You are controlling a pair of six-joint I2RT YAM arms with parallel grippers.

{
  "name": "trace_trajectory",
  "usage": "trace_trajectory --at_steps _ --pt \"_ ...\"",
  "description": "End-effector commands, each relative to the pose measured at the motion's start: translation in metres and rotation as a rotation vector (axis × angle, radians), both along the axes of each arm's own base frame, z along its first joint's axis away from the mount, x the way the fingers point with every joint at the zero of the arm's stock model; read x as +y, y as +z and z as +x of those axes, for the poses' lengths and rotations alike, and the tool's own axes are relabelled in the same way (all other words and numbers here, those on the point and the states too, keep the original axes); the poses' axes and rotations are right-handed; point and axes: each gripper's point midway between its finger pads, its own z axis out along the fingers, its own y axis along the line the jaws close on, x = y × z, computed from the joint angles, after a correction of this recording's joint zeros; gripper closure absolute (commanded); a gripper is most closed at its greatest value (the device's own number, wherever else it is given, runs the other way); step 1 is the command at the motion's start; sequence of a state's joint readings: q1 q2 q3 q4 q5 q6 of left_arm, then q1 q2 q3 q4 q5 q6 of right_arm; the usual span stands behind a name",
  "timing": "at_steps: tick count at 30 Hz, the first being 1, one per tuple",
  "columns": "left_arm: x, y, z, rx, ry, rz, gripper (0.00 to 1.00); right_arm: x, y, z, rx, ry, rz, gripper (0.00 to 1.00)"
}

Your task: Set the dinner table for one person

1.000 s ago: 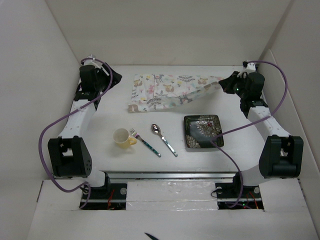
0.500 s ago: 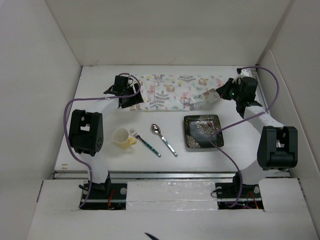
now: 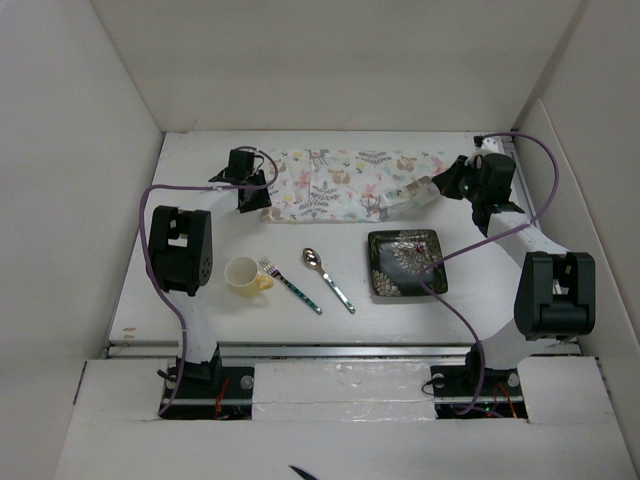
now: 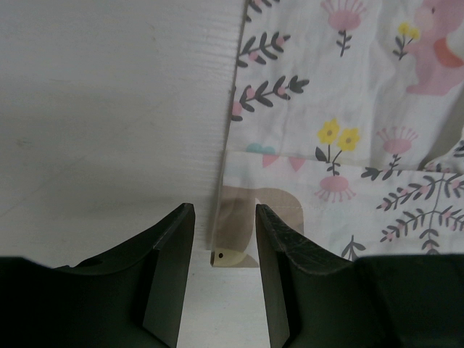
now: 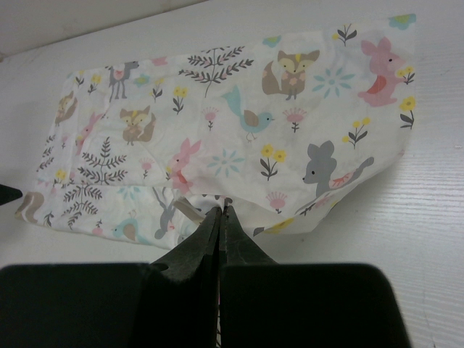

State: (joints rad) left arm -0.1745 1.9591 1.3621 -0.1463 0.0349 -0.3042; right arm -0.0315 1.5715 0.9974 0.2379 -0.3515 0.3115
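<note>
A floral-printed placemat (image 3: 345, 183) lies at the far side of the white dinner table (image 3: 200, 310). My right gripper (image 3: 432, 190) is shut on the placemat's right near part, which is lifted and folded; the right wrist view shows the pinched cloth (image 5: 239, 145) at the closed tips (image 5: 221, 210). My left gripper (image 3: 262, 196) is open at the placemat's left near corner; in the left wrist view that corner (image 4: 235, 254) lies flat between the two fingers (image 4: 174, 268), untouched. A dark square plate (image 3: 405, 262), a spoon (image 3: 328, 279), a fork (image 3: 290, 284) and a yellow cup (image 3: 245, 275) lie nearer.
White walls enclose the table on the left, back and right. A metal rail (image 3: 340, 352) runs along the near edge by the arm bases. Purple cables (image 3: 150, 215) loop from both arms.
My left arm has swung from the far left in to the placemat's left near corner and settled around it. The placemat is still lifted and folded at its right near part. My right gripper keeps its hold and moved slightly.
</note>
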Motion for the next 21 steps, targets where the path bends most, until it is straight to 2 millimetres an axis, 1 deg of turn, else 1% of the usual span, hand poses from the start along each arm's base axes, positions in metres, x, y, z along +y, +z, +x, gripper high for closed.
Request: trace_trajectory --at_steps 1,5,7,8,9,10,11,12,14,15,17,18,19,20,21 --pt "-0.014 -0.011 -0.007 0.048 -0.067 -0.007 0.64 0.001 0.013 0.008 -0.059 0.001 -0.009 1.0" --pt "-0.004 -0.022 -0.015 0.088 -0.038 0.036 0.65 0.002 0.016 0.007 -0.066 0.004 -0.007 1.0" --pt "-0.004 -0.025 -0.016 0.093 -0.041 0.035 0.7 0.002 0.015 0.006 -0.065 0.006 -0.006 1.0" --pt "-0.006 -0.024 -0.015 0.089 -0.04 0.028 0.77 0.002 0.015 0.006 -0.065 0.006 -0.006 1.0" --pt "-0.007 -0.023 -0.014 0.089 -0.044 0.021 0.81 0.001 0.015 0.006 -0.067 0.003 -0.009 1.0" --pt "-0.007 -0.02 -0.013 0.08 -0.039 0.02 0.94 0.001 0.015 0.006 -0.067 0.003 -0.009 1.0" --pt "-0.006 -0.019 -0.013 0.075 -0.036 0.02 0.99 0.001 0.015 0.006 -0.067 0.001 -0.009 1.0" --pt "-0.004 -0.016 -0.013 0.069 -0.029 0.029 1.0 0.001 0.017 0.005 -0.07 0.003 -0.01 1.0" --pt "-0.003 -0.005 -0.01 0.042 -0.023 0.032 1.0 0.001 0.018 0.004 -0.07 0.002 -0.009 1.0" --pt "-0.003 0.011 -0.006 0.001 -0.016 0.025 1.0 0.001 0.021 0.003 -0.076 0.0 -0.01 1.0" --pt "-0.005 0.032 -0.003 -0.049 -0.014 0.008 1.0 0.001 0.025 0.002 -0.081 0.0 -0.012 1.0" --pt "-0.007 0.044 -0.001 -0.083 -0.015 -0.007 1.0 0.001 0.034 -0.001 -0.101 0.0 -0.012 1.0" --pt "-0.008 0.073 0.0 -0.145 -0.006 -0.03 1.0 0.001 0.041 -0.003 -0.116 -0.002 -0.013 1.0" --pt "-0.01 0.088 0.001 -0.181 -0.005 -0.046 1.0 0.001 0.047 -0.006 -0.128 -0.004 -0.012 1.0" --pt "-0.013 0.142 -0.003 -0.306 -0.007 -0.122 1.0 0.004 0.069 -0.015 -0.171 0.002 -0.016 1.0"
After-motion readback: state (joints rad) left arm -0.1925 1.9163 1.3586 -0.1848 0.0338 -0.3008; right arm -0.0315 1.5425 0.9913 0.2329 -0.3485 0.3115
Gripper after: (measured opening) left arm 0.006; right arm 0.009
